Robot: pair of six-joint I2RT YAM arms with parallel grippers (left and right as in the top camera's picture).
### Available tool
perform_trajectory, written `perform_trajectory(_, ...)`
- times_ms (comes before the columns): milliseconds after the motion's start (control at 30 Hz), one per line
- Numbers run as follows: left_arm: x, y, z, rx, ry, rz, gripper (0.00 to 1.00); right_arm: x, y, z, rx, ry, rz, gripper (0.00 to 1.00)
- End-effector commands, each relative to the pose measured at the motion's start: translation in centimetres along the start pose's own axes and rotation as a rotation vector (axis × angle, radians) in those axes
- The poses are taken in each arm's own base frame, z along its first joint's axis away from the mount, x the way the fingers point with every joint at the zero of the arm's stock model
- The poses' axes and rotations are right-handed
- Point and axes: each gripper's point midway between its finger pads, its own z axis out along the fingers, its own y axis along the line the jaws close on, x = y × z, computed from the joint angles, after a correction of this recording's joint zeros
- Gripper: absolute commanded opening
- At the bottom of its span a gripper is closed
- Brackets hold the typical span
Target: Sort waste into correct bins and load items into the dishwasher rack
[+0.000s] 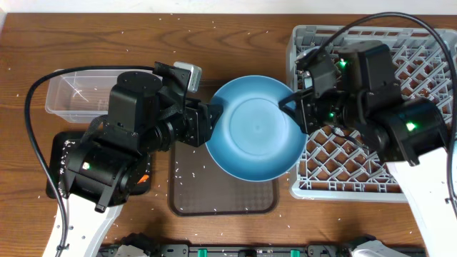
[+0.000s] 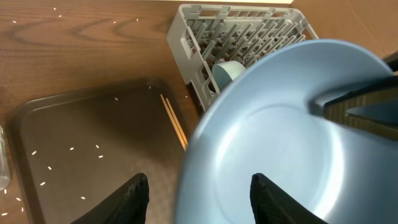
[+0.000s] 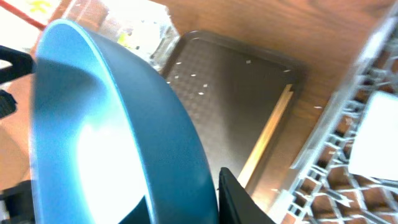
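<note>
One blue plate: right hand pinching rim, left hand spread opposite.

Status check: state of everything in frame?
blue plate: raised, tilted, above brown tray
right claw: shut on blue plate rim
left claw: open, astride plate's edge
chopsticks: lying on brown tray
light-blue cup: in rack
rice grains: scattered over table and tray

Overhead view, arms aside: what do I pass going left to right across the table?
Clear plastic rectangular tub → large round blue plate → large square grey plastic dishwasher rack.
</note>
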Motion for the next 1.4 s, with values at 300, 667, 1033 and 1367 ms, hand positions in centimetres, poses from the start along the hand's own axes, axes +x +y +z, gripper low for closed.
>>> perform_trajectory(300,-0.9,-0.8,-0.6,0.026,-0.032,0.021,0.54,1.9,-7.9,-5.2,0.455,-0.036,0.144,0.07)
perform_trajectory(667,-0.7,-0.7,-0.6,0.024,-0.024,0.029,0.54,3.6,-14.6,-9.1,0.701,-0.041,0.318,0.02)
perform_trajectory(1033,8.6,7.0,1.0,-0.328,0.363,-0.058,0.55,4.2,-11.9,-7.3,0.519,0.004,0.333,0.2)
perform_trajectory(1367,15.4,14.5,5.5,-0.662,0.652,-0.215,0.55,5.0,-9.7,-6.4,0.385,0.055,0.335,0.36)
